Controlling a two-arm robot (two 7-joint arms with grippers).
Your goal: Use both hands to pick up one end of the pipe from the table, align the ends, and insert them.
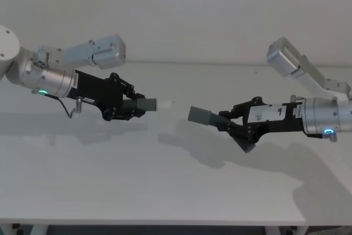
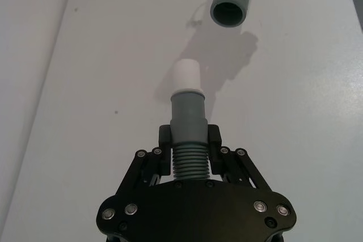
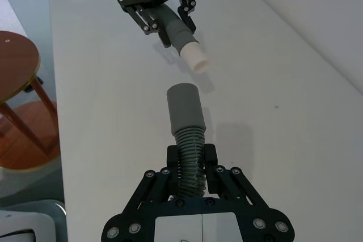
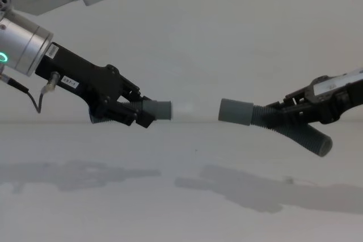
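White table (image 1: 165, 191) stretches bare under both arms, a pale wall behind. Left gripper (image 1: 127, 107) is clamped on the white-tipped pipe piece (image 1: 147, 104); right gripper (image 1: 234, 123) grips the other piece (image 1: 202, 116), their ends apart in midair. Wooden stool (image 3: 20, 77) stands beside the table.

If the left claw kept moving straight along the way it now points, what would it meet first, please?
Probably the open grey collar of the pipe piece held by the right claw. The left claw carries its white tip toward it, though slightly off-line, so it might graze the rim.

Small labels sit on both hands, their print too small to read.
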